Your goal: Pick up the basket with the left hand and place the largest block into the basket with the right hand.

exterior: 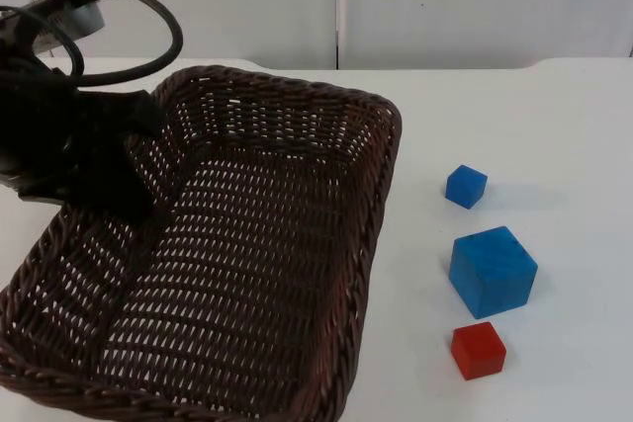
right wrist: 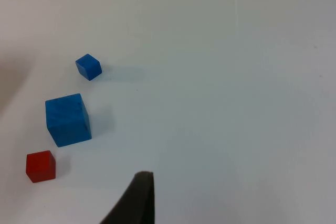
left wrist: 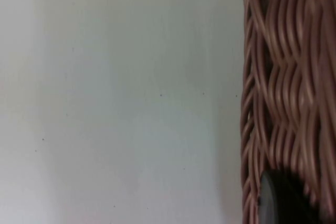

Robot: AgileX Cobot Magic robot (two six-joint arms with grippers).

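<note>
A big brown wicker basket point(exterior: 247, 244) takes up the table's left half. My left gripper point(exterior: 117, 183) is shut on its left rim, and a black fingertip point(left wrist: 281, 200) lies against the weave point(left wrist: 289, 77) in the left wrist view. The largest block, a blue cube point(exterior: 493, 271), stands right of the basket, apart from it. It also appears in the right wrist view as the large blue cube point(right wrist: 67, 119). My right gripper point(right wrist: 137, 203) hovers above the bare table, to the right of the blocks and away from them.
A small blue cube point(exterior: 466, 186) point(right wrist: 88, 66) stands behind the large one and a small red cube point(exterior: 479, 350) point(right wrist: 41, 166) in front of it. The white table point(exterior: 574, 145) runs on to the right and ends at the grey partition wall point(exterior: 445, 7).
</note>
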